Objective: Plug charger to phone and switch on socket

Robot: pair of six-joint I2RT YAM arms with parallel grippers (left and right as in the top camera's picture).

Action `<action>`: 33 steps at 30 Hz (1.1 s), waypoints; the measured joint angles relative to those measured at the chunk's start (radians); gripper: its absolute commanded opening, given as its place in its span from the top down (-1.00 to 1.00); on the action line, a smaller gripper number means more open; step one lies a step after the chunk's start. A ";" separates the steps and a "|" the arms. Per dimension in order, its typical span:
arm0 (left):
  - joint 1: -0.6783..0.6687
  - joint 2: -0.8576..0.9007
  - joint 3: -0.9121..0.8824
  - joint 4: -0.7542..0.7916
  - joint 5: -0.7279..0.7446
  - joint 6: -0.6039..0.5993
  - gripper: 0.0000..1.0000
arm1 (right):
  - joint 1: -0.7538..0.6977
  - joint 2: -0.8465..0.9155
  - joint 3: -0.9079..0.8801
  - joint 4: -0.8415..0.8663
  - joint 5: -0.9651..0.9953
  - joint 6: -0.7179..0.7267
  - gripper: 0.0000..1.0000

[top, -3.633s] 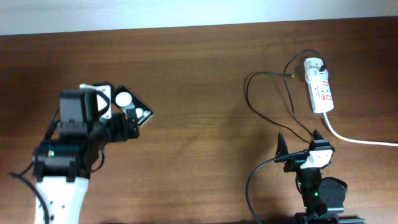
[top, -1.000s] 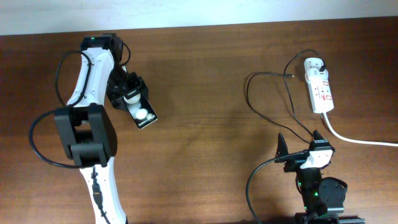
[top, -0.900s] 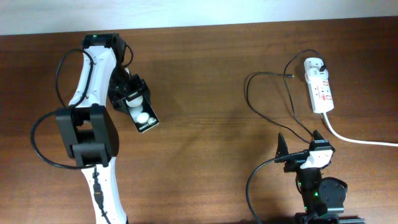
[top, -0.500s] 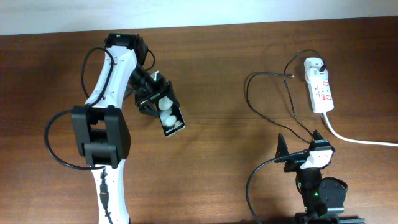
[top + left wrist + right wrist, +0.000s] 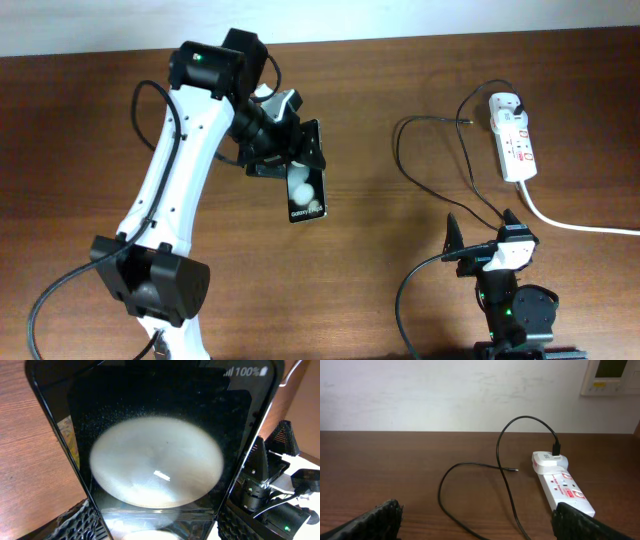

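My left gripper (image 5: 297,155) is shut on the upper end of the black phone (image 5: 306,192) and holds it above the table left of centre. In the left wrist view the phone (image 5: 155,460) fills the frame between my fingers (image 5: 80,522). The white socket (image 5: 512,138) lies at the far right, with the charger's black plug (image 5: 513,103) in its far end. The thin black charger cable (image 5: 430,170) loops left of it, and its connector tip (image 5: 468,122) lies loose on the table. My right gripper (image 5: 482,225) is open and empty, near the front edge. It faces the socket (image 5: 563,485) and the cable (image 5: 501,467).
The socket's thick white cord (image 5: 570,225) runs off the right edge. The wooden table (image 5: 360,260) ends at a white wall (image 5: 445,395) at the back. The connector tip (image 5: 515,470) lies just left of the socket's plug end (image 5: 556,450).
My left arm has carried the phone from the far left of the table to the right, toward the centre, and turned it lengthwise. The right arm, socket and cable have not moved.
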 measured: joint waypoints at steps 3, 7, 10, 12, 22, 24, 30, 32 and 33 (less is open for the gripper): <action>-0.001 0.000 -0.002 0.100 -0.004 -0.050 -0.15 | 0.000 0.000 0.000 0.000 -0.027 0.056 -0.97; 0.023 0.000 -0.002 0.188 -0.007 -0.132 -0.13 | 0.000 0.012 0.000 0.018 -0.259 0.487 -0.97; 0.026 0.003 -0.002 0.196 -0.007 -0.136 -0.09 | 0.001 0.014 0.000 0.017 -0.631 0.554 -0.97; 0.026 0.046 -0.002 0.196 -0.007 -0.137 -0.08 | 0.001 0.014 0.000 0.012 -0.787 0.566 -0.97; 0.026 0.247 -0.002 0.109 0.163 -0.147 -0.04 | 0.001 0.240 0.002 0.053 -0.867 0.973 -0.97; 0.026 0.247 -0.002 0.109 0.201 -0.147 -0.04 | 0.001 0.257 0.002 0.069 -0.881 1.063 -0.97; 0.026 0.247 -0.002 0.139 0.230 -0.238 -0.03 | 0.001 0.322 0.050 0.222 -0.670 0.905 -0.98; 0.026 0.247 -0.002 0.183 0.240 -0.333 -0.04 | 0.005 0.484 0.177 0.203 -0.630 0.808 -0.97; 0.026 0.247 -0.002 0.194 0.238 -0.347 -0.03 | 0.042 0.595 0.244 0.189 -0.622 0.787 -0.97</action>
